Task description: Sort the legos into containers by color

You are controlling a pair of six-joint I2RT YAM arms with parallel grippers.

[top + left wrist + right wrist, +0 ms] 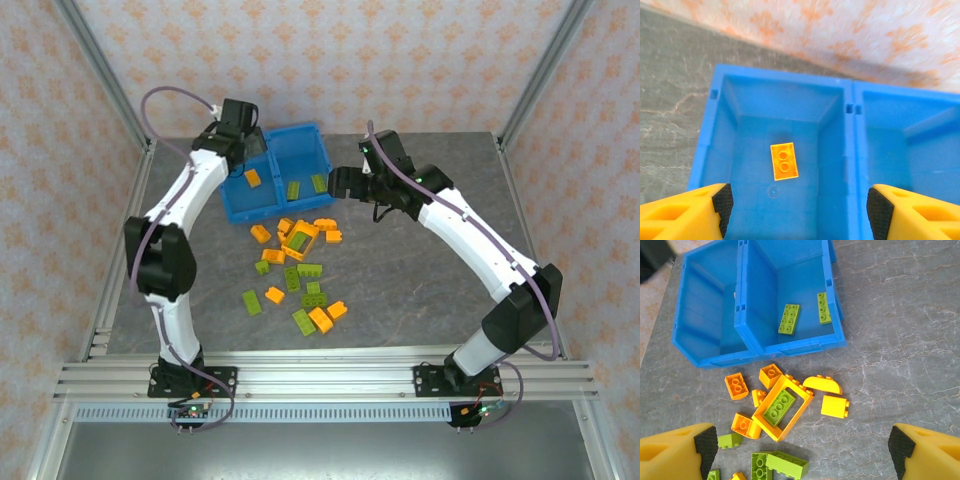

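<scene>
1. My top view looks down from above and behind both arm bases [190, 380] and takes in the whole table [420, 290].
2. My left wrist view sits close over the blue bin [850, 130], which lies just ahead of the jaws of the left gripper [801, 207]. It seems tilted toward the blurred wall [865, 30].
3. My right wrist view hangs higher. The bin and legos [782, 407] ahead of the right gripper [802, 445] jaws also show from the top.

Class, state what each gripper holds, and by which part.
Nothing: both are open, the left gripper over the blue bin, the right gripper near loose bricks.
</scene>
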